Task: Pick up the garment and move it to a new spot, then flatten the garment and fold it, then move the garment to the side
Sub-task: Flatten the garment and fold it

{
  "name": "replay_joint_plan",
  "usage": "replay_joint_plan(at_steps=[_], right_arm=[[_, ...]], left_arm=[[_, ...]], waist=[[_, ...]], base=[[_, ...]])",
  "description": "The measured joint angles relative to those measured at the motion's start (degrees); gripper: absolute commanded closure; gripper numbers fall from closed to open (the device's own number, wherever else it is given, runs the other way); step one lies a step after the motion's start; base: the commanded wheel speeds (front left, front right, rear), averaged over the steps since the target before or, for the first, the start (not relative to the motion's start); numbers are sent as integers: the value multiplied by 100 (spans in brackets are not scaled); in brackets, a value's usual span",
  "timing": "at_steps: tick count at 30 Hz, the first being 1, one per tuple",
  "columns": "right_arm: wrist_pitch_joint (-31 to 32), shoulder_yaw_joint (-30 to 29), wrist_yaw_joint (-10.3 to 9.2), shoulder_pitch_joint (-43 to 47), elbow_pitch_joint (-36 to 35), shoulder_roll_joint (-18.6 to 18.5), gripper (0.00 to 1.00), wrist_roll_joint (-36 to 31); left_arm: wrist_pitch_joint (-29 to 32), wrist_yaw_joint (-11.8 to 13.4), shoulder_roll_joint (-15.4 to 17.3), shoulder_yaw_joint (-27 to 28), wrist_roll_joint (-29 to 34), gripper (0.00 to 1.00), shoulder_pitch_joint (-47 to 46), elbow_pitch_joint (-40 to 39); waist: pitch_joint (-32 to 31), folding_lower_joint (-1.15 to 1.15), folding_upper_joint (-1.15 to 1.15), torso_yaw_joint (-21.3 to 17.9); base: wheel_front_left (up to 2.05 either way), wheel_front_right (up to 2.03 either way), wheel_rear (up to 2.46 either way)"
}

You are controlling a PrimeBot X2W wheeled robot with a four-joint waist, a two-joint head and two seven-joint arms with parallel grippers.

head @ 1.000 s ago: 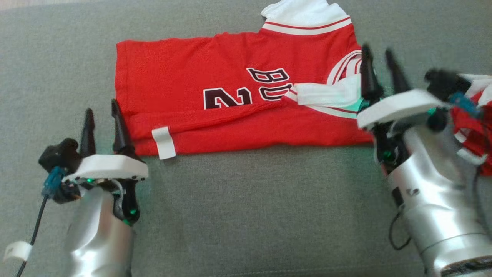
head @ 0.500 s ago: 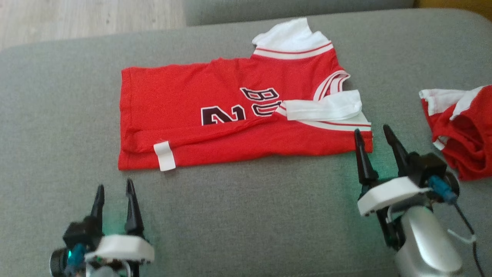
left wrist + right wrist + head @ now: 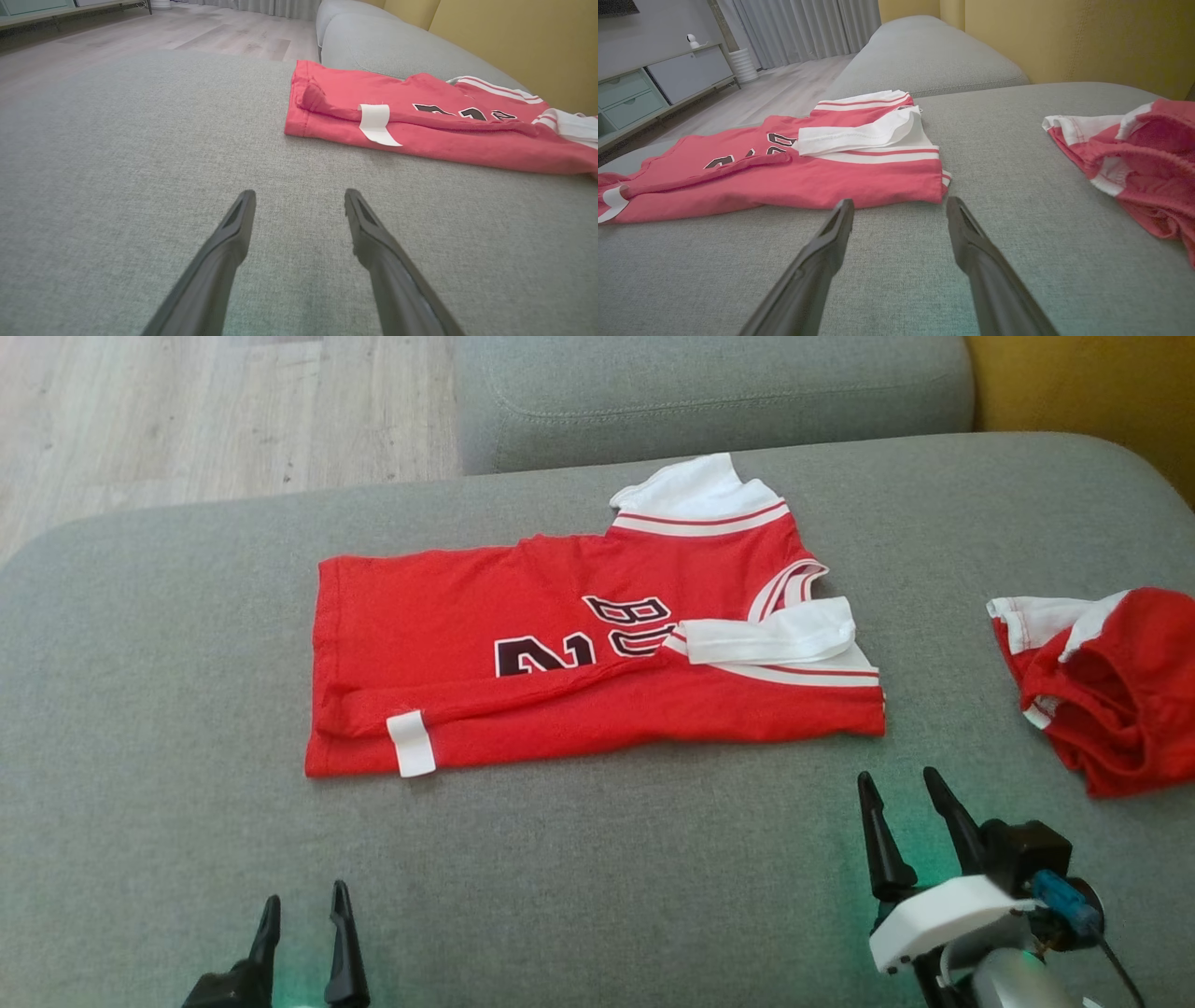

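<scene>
The garment, a red jersey with black lettering, lies on the grey sofa seat with its near long edge folded over and a white sleeve laid across it. A small white hem tag sits at its near left corner. My left gripper is open at the bottom left, well short of the hem, with nothing between its fingers. My right gripper is open at the lower right, a little short of the garment's near right corner. The left wrist view shows the garment, and the right wrist view shows the garment too.
Another red-and-white garment lies crumpled at the sofa's right edge, also the crumpled garment in the right wrist view. A grey back cushion runs behind the seat, wooden floor lies beyond on the left, and a yellow sofa back on the right.
Both grippers have drawn back toward me from the garment's near edge and sit lower in the view. The head camera has tilted up, showing the back cushion and floor.
</scene>
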Motion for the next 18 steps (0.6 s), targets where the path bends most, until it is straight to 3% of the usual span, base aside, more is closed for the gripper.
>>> replay_joint_plan(at_steps=[7, 12, 18], right_arm=[[0, -29, 0, -188, 166, 3, 0, 138], [0, -216, 0, -1009, 437, 4, 0, 154], [0, -687, 0, -1885, 1402, -1, 0, 16]], left_arm=[[0, -10, 3, -29, -4, 0, -99, 0], [0, -68, 7, -204, -5, 0, -529, -14], [0, -142, 8, -378, -64, 0, -950, -7]], waist=[[200, 1, 0, -3], [554, 2, 0, 35], [1006, 3, 0, 180]], base=[[0, 0, 0], [0, 0, 0], [0, 0, 0]])
